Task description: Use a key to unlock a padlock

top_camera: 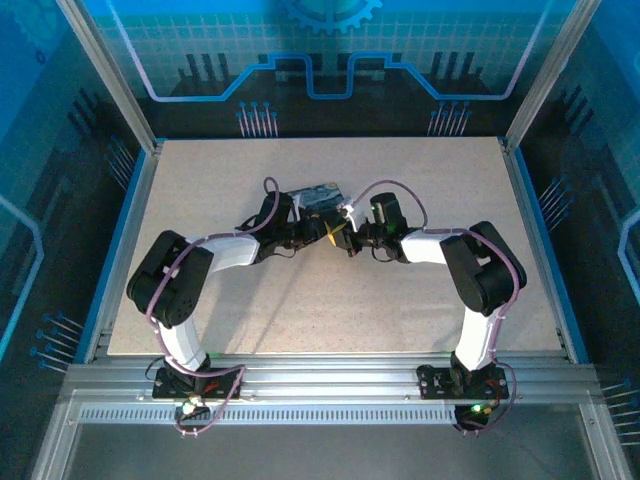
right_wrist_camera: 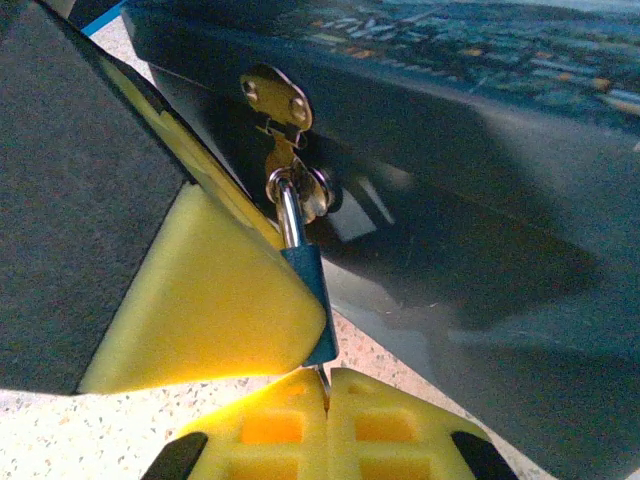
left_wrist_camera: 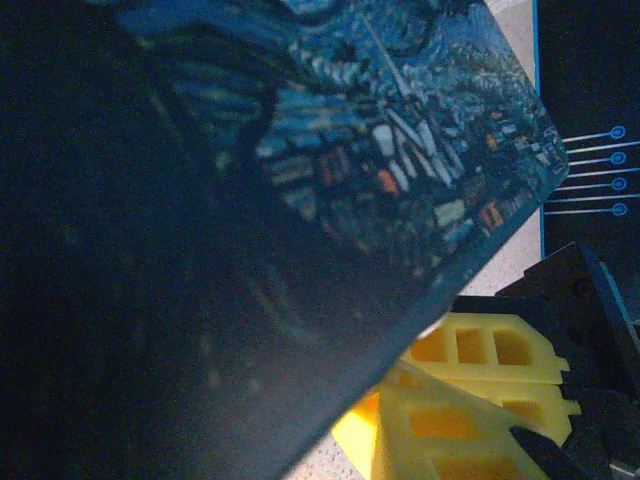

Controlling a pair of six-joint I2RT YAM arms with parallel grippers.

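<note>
The padlock (right_wrist_camera: 312, 300) hangs by its silver shackle from the brassy hasp (right_wrist_camera: 275, 100) on the front of the dark blue starry box (right_wrist_camera: 480, 150). My left gripper (top_camera: 322, 232) comes in from the left. Its yellow fingers (right_wrist_camera: 210, 300) are opening at the padlock's dark body and hide most of it. Just below, my right gripper (right_wrist_camera: 328, 410) is shut on the key (right_wrist_camera: 325, 383), a thin sliver rising between its pads to the padlock's underside. In the left wrist view the box (left_wrist_camera: 300, 200) blocks the padlock, and the right gripper's yellow fingers (left_wrist_camera: 480, 350) show beneath it.
The box (top_camera: 318, 197) lies at the middle of the speckled table (top_camera: 300, 310), directly behind both grippers. Purple cables (top_camera: 395, 186) loop above the arms. Blue rails and metal posts (top_camera: 105, 75) frame the table's edges.
</note>
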